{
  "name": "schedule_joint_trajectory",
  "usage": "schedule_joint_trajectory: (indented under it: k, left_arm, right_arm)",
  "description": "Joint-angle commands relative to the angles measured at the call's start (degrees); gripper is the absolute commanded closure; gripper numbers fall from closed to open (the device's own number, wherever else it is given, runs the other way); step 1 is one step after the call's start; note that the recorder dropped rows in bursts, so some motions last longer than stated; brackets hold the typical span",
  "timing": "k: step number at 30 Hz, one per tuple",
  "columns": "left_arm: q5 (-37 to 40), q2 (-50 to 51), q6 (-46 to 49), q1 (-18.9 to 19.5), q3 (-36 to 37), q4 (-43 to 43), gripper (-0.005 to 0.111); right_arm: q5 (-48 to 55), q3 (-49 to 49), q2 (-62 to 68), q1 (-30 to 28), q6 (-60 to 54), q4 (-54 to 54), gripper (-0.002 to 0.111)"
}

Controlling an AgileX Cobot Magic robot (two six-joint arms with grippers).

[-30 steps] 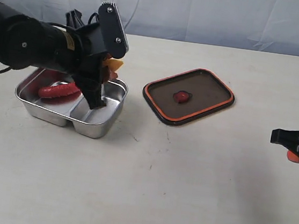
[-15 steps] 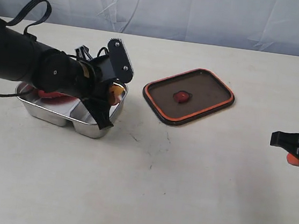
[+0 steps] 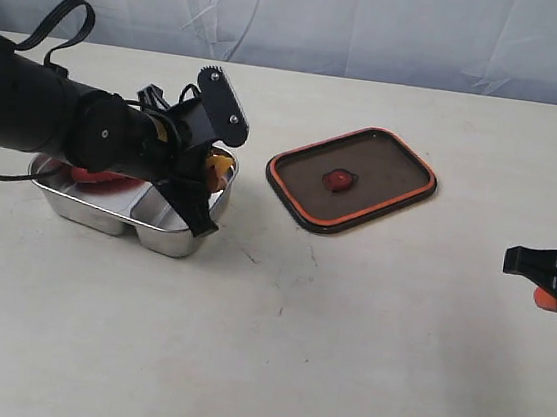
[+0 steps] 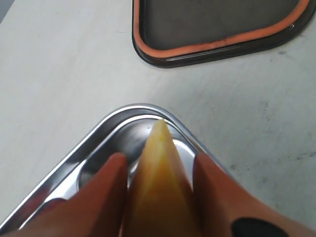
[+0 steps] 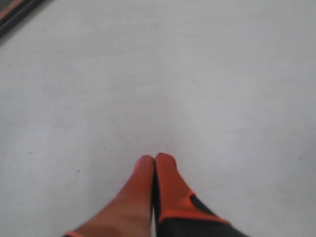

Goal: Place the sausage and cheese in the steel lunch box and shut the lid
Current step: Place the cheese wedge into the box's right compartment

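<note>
Two claws: left claw (image 4: pixel 158 159) clamped on yellow toy cheese wedge (image 4: pixel 160 187), flat faces; likely light, stiff, slick; beneath, shiny steel lunch box (image 4: pixel 101 129); right claw (image 5: pixel 154 160) pressed together.

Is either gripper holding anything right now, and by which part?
The left gripper holds the cheese by its two broad sides, the pointed tip poking out over the steel lunch box. The right gripper is shut on nothing.
</note>
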Motion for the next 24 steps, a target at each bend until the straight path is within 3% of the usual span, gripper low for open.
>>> schedule_joint_trajectory:
  k: [1,6,11,14,18,24]
  left_arm:
    - [0.1,0.0,-0.3,0.0,-0.4,-0.9,0.058]
    - [0.1,0.0,-0.3,0.0,-0.4,-2.0,0.044]
    - [1.5,-1.9,-0.2,0.0,-0.4,-1.8,0.045]
    - [3.0,-5.0,-0.2,0.0,-0.4,-2.2,0.065]
    - [6.5,-10.4,-0.2,0.0,-0.4,-3.8,0.107]
    - [12.8,-17.6,-8.9,0.0,-0.4,-6.8,0.107]
  right_arm:
    - [0.2,0.3,-0.4,0.1,-0.5,-0.2,0.109]
    - [0.2,0.3,-0.4,0.1,-0.6,-0.2,0.109]
    - [1.0,-1.3,-0.4,0.1,-1.2,-0.2,0.109]
    - [3.5,-5.1,-0.4,0.1,-2.2,-0.2,0.109]
    - [9.3,-14.0,1.4,-0.2,-2.3,-1.8,0.109]
    - [18.3,-32.6,11.0,-0.2,-2.4,-2.3,0.109]
